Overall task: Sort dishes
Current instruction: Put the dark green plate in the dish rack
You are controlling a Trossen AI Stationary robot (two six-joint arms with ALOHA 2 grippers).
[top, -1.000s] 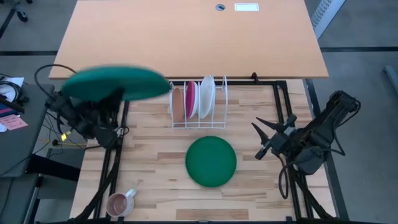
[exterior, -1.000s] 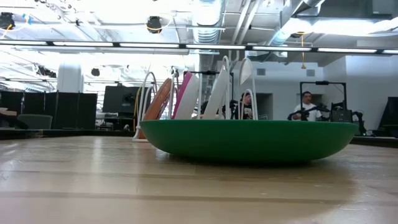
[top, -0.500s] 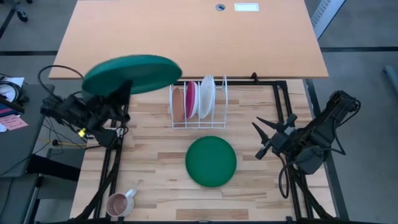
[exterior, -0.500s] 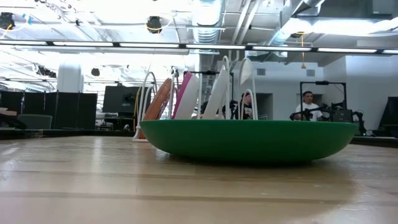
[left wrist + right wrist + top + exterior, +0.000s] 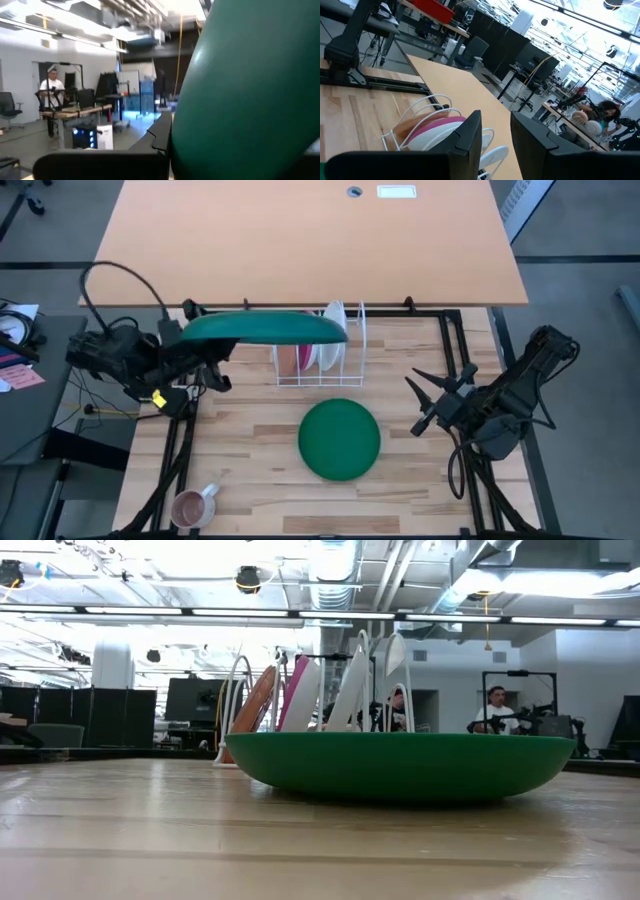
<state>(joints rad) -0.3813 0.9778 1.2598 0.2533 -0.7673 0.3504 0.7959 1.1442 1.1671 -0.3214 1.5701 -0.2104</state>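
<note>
My left gripper point(image 5: 196, 346) is shut on a dark green plate point(image 5: 265, 328), held in the air over the left part of the white wire rack point(image 5: 352, 340). The plate fills the right of the left wrist view point(image 5: 250, 90). The rack holds an orange-brown plate point(image 5: 252, 700), a magenta plate point(image 5: 304, 358) and a white plate point(image 5: 333, 338), all on edge. A second dark green plate point(image 5: 340, 440) lies flat on the table in front of the rack. My right gripper point(image 5: 420, 402) is open and empty at the table's right. My left gripper holds the raised green plate by its rim at the plate's left end point(image 5: 192, 335), coming roughly level from the table's left. One finger point(image 5: 162, 132) lies against one face; the other is hidden behind the plate. The plate is lifted clear and tipped steeply toward standing on edge.
A small pink mug point(image 5: 192, 505) stands near the table's front left corner. A larger tan tabletop point(image 5: 310, 240) lies beyond the far edge. People show in the room behind in the low view point(image 5: 490, 705).
My left gripper has gone toward the table's right, toward the rack, carrying the green plate. The plate has tipped further toward standing on edge and now reaches over the rack's left part, hiding part of the plates there.
</note>
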